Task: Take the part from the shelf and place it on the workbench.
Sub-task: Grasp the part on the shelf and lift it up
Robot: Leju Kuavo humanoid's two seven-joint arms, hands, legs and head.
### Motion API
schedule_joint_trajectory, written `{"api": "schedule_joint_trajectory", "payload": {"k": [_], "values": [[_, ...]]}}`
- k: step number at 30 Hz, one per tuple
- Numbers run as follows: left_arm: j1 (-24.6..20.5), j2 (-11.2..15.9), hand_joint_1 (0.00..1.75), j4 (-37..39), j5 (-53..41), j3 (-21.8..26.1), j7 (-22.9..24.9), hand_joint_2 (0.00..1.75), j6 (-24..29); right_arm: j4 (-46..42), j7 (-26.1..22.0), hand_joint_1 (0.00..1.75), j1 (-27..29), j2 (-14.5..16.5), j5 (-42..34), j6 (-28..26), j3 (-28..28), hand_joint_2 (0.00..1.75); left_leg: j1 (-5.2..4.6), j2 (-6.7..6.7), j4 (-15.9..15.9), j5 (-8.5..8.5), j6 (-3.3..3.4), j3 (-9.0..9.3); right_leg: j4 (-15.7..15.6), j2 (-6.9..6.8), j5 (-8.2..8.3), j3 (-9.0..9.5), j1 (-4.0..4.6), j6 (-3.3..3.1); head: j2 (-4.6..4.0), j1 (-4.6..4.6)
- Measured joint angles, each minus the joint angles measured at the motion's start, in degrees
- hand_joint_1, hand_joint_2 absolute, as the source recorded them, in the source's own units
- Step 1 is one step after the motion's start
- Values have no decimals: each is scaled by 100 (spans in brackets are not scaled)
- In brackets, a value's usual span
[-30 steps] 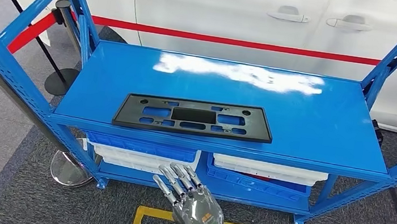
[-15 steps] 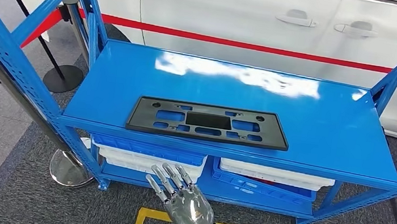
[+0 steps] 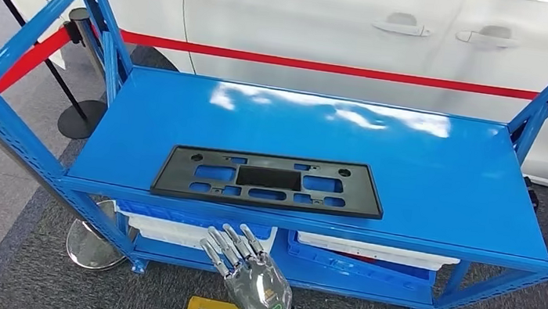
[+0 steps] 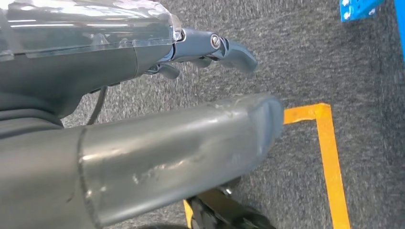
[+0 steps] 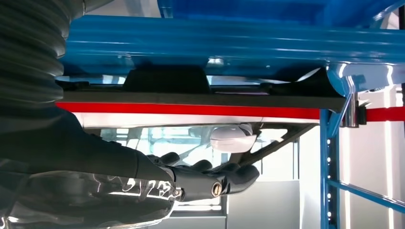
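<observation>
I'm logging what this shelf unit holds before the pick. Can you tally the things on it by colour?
Black: 1, the flat part on the top shelf.
Blue: 2, bins on the lower level.
White: 2, trays in those bins.
Total: 5.

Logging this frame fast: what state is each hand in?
Left hand: empty as far as shown, open or shut cannot be told.
Right hand: open, fingers apart, holding nothing.

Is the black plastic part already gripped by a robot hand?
No: the black part lies flat on the blue shelf, with the robot hand below it.
</observation>
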Motion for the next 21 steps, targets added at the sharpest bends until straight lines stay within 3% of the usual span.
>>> {"api": "schedule_joint_trajectory", "payload": {"k": [2, 3, 5, 7, 12, 13, 15, 17, 18, 19, 21], "values": [[23, 18, 0, 0, 3, 0, 6, 0, 1, 19, -14, 0, 15, 8, -39, -3, -34, 175, 11, 1, 482, -36, -34, -356, 7, 5, -64, 71, 2, -2, 0, 0], [34, 25, 0, 0, 3, 0, 10, 0, 2, 25, -20, 0, 22, 9, -63, -7, -50, 175, 17, 2, 415, 123, -44, -393, 14, 13, -101, 115, 1, 4, 0, -2], [43, 38, 0, 0, 2, 0, 21, 0, 2, 25, -24, 0, 31, 12, -112, -18, -96, 175, 27, 7, -251, 626, -42, -195, 35, 24, -186, 212, -3, 34, 0, -3], [33, 45, 0, 0, -1, 0, 37, 0, -1, 21, -20, 0, 29, 18, -150, -36, -181, 175, 9, 6, -865, 895, 1, 45, 65, 31, -266, 266, 14, 98, -1, -4], [41, 49, 0, 0, -12, 0, 48, 0, -9, 3, 40, 0, 25, 45, -207, -76, -512, 175, -6, -8, -1059, 852, 198, 154, 180, 29, -402, 244, 8, 253, 0, 27], [40, 49, 0, 0, -16, 0, 46, 0, -10, -5, 47, 0, 24, 54, -212, -81, -589, 175, 3, -6, -1082, 847, 236, 180, 391, 26, -511, 146, 0, 281, -1, 39], [34, 50, 0, 0, -23, 0, 43, 0, -11, -18, 51, 0, 31, 64, -216, -89, -713, 175, 6, -1, -1098, 815, 288, 222, 1140, 22, -817, -269, -9, 319, -1, 64], [34, 54, 0, 0, -28, 0, 42, 0, -11, -21, 52, 0, 59, 63, -218, -91, -784, 175, 4, -4, -1096, 768, 305, 268, 1756, 21, -936, -690, -14, 335, 0, 67], [37, 56, 0, 0, -28, 0, 42, 0, -11, -21, 52, 0, 73, 63, -219, -91, -810, 175, 3, -10, -1095, 738, 301, 307, 1774, 21, -822, -766, -14, 330, 0, 68], [39, 59, 0, 0, -28, 0, 42, 0, -11, -21, 51, 0, 82, 65, -220, -92, -836, 175, 2, -18, -1095, 702, 292, 358, 1550, 21, -589, -720, -13, 313, 0, 68], [41, 61, 0, 1, -28, 0, 40, 0, -12, -22, 48, 0, 86, 70, -225, -92, -887, 175, -8, -30, -1097, 619, 257, 470, 766, 22, -76, -428, 9, 247, 0, 69]]}}
